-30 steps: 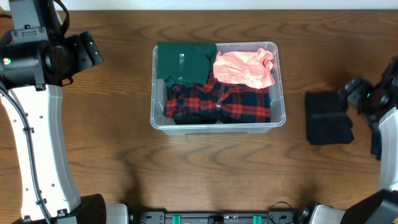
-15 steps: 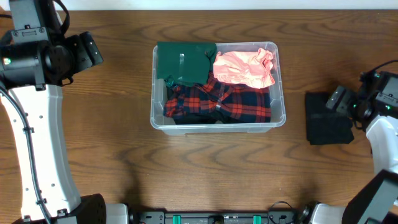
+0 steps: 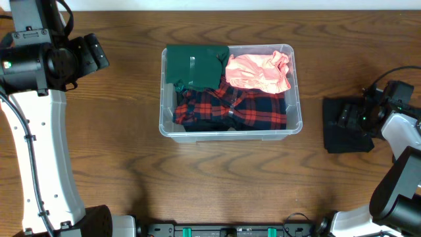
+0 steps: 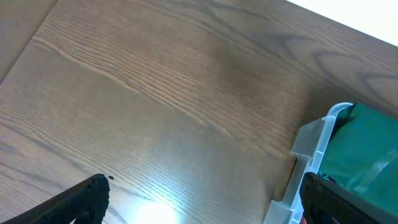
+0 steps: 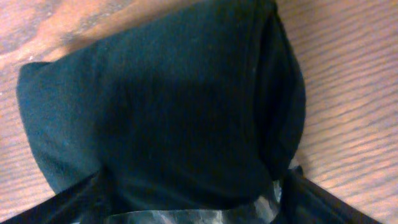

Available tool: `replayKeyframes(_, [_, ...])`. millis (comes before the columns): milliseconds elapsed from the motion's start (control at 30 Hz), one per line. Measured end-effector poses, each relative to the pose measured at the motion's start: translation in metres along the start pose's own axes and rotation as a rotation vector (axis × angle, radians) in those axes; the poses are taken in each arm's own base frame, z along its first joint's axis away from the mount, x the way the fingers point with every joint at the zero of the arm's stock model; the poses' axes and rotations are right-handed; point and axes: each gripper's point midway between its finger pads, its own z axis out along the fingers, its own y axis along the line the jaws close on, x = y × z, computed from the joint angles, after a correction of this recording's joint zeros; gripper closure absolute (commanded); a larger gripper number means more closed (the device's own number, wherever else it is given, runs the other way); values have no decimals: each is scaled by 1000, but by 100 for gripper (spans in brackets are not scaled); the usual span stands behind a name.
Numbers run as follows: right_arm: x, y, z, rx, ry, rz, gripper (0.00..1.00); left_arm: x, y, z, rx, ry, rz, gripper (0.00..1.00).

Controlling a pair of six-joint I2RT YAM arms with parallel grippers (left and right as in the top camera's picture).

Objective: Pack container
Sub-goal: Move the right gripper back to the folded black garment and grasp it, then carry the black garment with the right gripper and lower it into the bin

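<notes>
The clear container [image 3: 297, 125] stands mid-table, holding a green cloth [image 3: 195, 66], a pink cloth [image 3: 258, 72] and a red plaid shirt [image 3: 230, 108]. Its corner with the green cloth shows in the left wrist view [image 4: 317, 146]. A folded black cloth [image 3: 342, 128] lies on the table to the right of the container. My right gripper [image 3: 352, 115] is low over it, fingers open and straddling the black cloth [image 5: 161, 106]. My left gripper [image 4: 202, 202] is open and empty, over bare wood left of the container.
The wooden table [image 3: 217, 184] has a white strip along its far edge. The left arm's white link [image 3: 39, 151] reaches down the left side.
My right gripper has swung left and down from the table's right edge onto the black cloth. The left arm and the container have not moved.
</notes>
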Motion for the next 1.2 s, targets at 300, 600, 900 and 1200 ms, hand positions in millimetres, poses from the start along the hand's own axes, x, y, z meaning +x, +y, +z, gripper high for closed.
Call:
replayKeyframes(300, [-2, -3, 3, 2, 4, 15, 99, 0, 0, 0, 0, 0, 0, 2])
replayKeyframes(600, [-8, 2, -3, -25, 66, 74, 99, 0, 0, 0, 0, 0, 0, 2])
replayKeyframes(900, [-72, 37, -69, -209, 27, 99, 99, 0, 0, 0, 0, 0, 0, 2])
replayKeyframes(1200, [-111, 106, -189, -431, -214, -131, 99, 0, 0, 0, 0, 0, 0, 2])
